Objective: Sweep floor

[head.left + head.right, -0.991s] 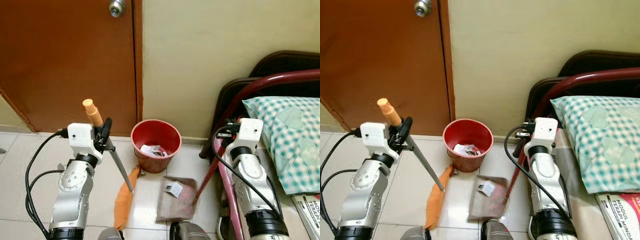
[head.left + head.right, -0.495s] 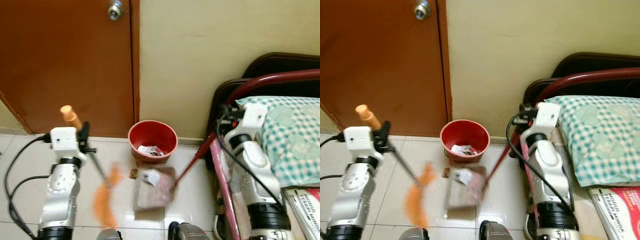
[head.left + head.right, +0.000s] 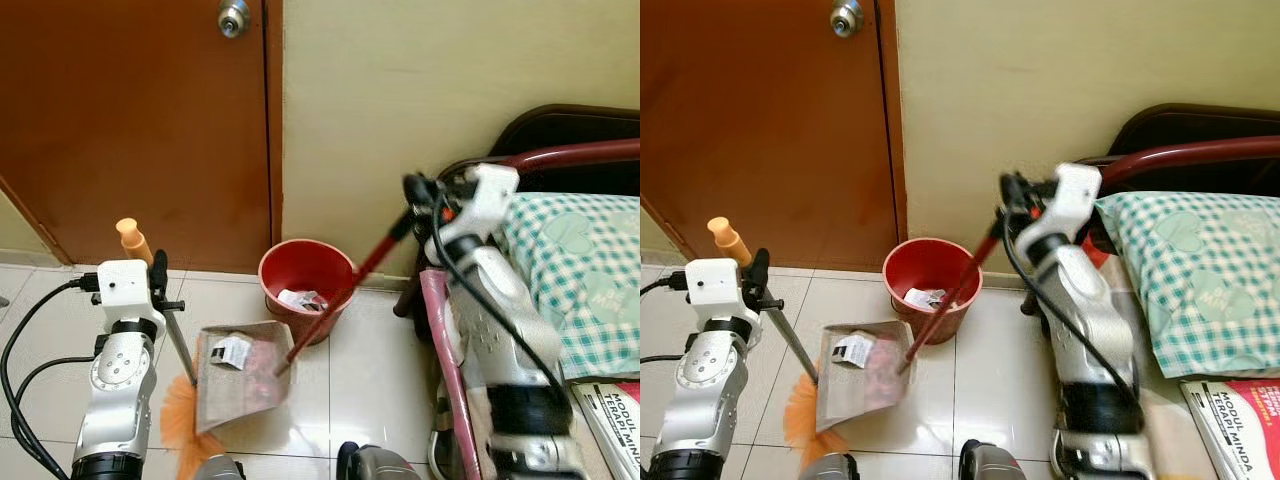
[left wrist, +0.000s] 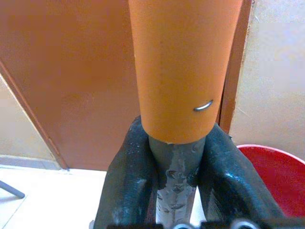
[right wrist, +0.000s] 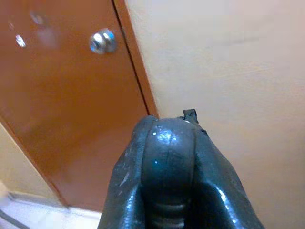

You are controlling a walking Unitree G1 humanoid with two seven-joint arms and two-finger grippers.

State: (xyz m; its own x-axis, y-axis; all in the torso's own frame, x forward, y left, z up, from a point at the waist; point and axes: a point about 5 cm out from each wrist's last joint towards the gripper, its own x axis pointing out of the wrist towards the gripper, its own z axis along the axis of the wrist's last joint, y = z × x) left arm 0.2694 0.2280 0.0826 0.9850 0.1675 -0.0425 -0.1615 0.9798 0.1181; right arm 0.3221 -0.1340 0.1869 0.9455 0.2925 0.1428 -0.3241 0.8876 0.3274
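**Two tools shifted: dustpan raised toward bin**

My right gripper (image 3: pixel 412 190), jaws clamped on the dustpan (image 3: pixel 238 372) handle, has swung up and left; the flat brown pan now tilts beside the red plastic bin (image 3: pixel 306 285), paper scrap aboard. My left gripper (image 3: pixel 158 285) grips the broom (image 3: pixel 180 425), orange bristles behind the pan. Emptying appears next. Floor (image 3: pixel 375 350): glossy tile.

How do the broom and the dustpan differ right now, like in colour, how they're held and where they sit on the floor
The broom has orange bristles and an orange-capped grey handle; the dustpan is brownish with a dark red handle. The left gripper clamps the broom's handle, which stands nearly upright; the right gripper holds the dustpan's handle, slanting down across the red bucket. The dustpan carries a paper scrap; the broom carries nothing. Both are gripped, and the dustpan is lifted off the tiled floor, in front of the broom's bristles.
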